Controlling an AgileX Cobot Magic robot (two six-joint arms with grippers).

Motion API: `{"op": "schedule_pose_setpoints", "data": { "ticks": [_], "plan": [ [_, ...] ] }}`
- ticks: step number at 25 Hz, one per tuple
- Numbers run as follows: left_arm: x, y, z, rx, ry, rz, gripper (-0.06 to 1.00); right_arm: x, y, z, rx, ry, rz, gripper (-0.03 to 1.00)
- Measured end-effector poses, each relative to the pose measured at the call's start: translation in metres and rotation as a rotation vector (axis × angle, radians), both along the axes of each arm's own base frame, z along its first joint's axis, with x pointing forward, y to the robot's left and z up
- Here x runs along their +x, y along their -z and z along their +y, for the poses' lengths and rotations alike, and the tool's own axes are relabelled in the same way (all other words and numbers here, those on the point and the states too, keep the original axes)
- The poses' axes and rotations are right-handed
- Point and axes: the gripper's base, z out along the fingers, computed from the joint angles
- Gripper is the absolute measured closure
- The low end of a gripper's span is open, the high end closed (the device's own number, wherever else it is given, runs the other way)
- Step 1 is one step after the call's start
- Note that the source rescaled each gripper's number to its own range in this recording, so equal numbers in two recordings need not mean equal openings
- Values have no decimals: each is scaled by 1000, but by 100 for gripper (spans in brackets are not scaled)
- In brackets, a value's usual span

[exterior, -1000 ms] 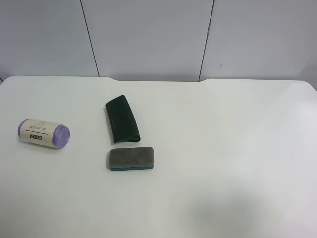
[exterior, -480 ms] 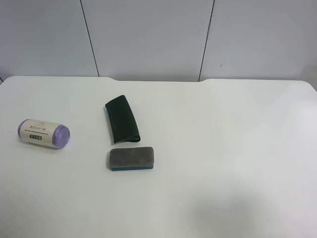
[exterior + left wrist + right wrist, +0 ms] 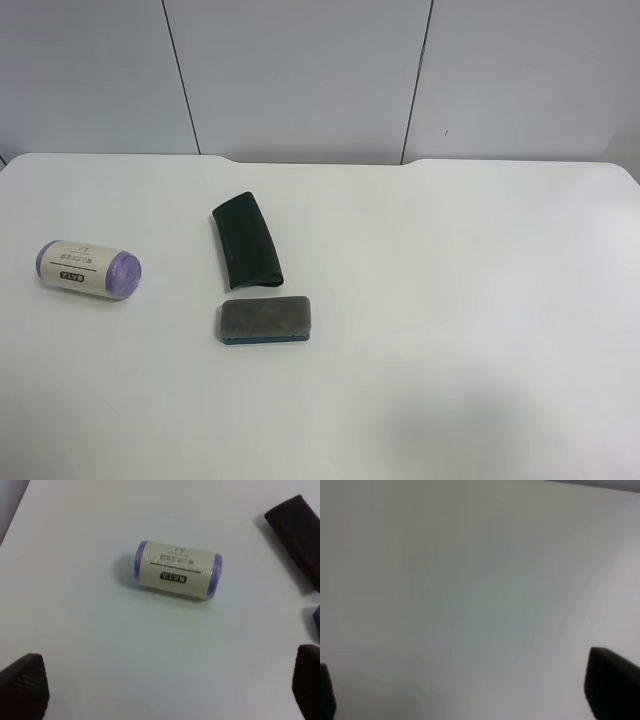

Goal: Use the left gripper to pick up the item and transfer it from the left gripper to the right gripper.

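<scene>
The item [image 3: 88, 269], a small roll with purple ends and a cream printed label, lies on its side at the left of the white table [image 3: 450, 260] in the exterior high view. No arm shows in that view. In the left wrist view the roll [image 3: 177, 570] lies apart from my left gripper [image 3: 165, 692], whose two black fingertips stand wide apart with nothing between them. In the right wrist view my right gripper [image 3: 470, 695] is open over bare table, only its two dark fingertips showing at the frame's edges.
A dark green-black folded pouch [image 3: 245, 241] lies near the table's middle, with a grey felt eraser with a blue base [image 3: 265, 320] just in front of it. The pouch's end [image 3: 297, 532] and a sliver of the eraser [image 3: 316, 617] show in the left wrist view.
</scene>
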Motion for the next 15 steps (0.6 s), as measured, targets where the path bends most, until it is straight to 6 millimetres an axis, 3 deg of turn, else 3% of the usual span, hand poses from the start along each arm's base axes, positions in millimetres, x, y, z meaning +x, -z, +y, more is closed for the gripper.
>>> {"op": "schedule_pose_setpoints", "data": {
  "ticks": [4,8,15],
  "plan": [
    [28,-16,3,-61,-32,127,-5,0,0,0,0,0,0,-3],
    [73,-25,7,-133,-79,305,-5,0,0,0,0,0,0,-3],
    [165,-15,16,-245,-184,560,-5,0,0,0,0,0,0,-3]
  ]
}}
